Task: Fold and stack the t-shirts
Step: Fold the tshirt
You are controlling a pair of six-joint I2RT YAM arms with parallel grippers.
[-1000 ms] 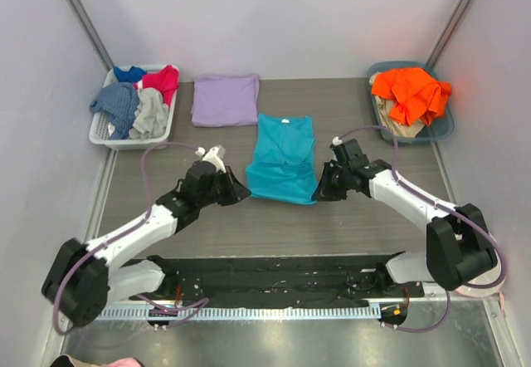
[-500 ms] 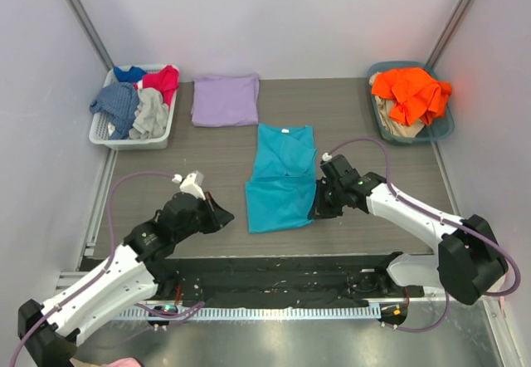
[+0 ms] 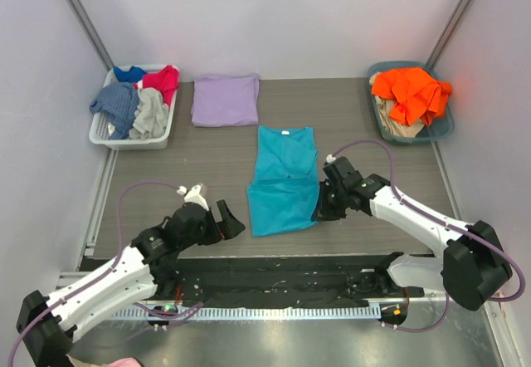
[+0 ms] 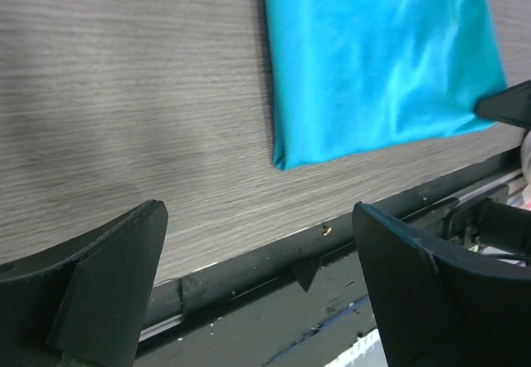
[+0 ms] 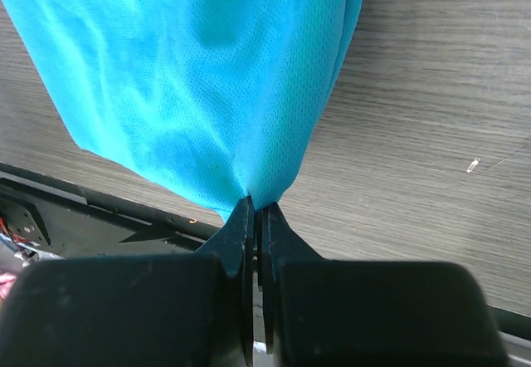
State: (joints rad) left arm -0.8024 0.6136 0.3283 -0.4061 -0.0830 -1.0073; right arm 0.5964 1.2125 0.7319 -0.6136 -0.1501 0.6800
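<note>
Right pincer (image 5: 255,209) nips the teal shirt (image 5: 191,68) at its corner, clear only up close; left pincer (image 3: 231,219), wide open, sits beside it.

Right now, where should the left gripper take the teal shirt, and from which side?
Grip the teal shirt at its near left corner, coming from the left. That corner lies flat and free beside the open left gripper; the right gripper pinches the near right corner.

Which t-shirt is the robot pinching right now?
The teal t-shirt in the middle: the right gripper is shut on its near right corner. The purple t-shirt lies folded at the back, untouched.
</note>
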